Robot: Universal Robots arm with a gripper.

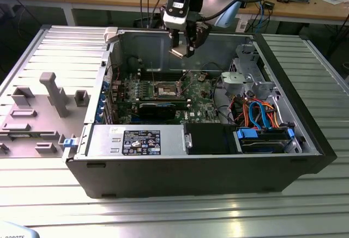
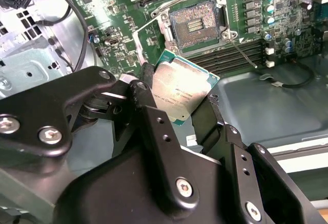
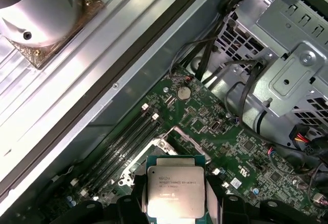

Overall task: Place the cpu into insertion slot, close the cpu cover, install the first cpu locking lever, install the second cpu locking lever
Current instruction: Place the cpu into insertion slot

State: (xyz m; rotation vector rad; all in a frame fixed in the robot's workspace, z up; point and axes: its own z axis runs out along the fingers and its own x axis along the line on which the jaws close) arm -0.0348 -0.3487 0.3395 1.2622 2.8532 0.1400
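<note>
The cpu (image 2: 177, 95) is topped with dull, brushed silver-grey metal and edged in green board. The gripper (image 1: 182, 52) is finished in matt black, with bright metal screws (image 2: 184, 187), and the slot (image 2: 196, 25) is rimmed in shiny silver metal. The case (image 1: 142, 47) is lined with matt grey sheet metal, and the table (image 1: 180, 216) is made of ribbed, faintly glossy metal.

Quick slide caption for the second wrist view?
Pincer holds the cpu by its edges above the motherboard, insertion slot open and empty.
</note>
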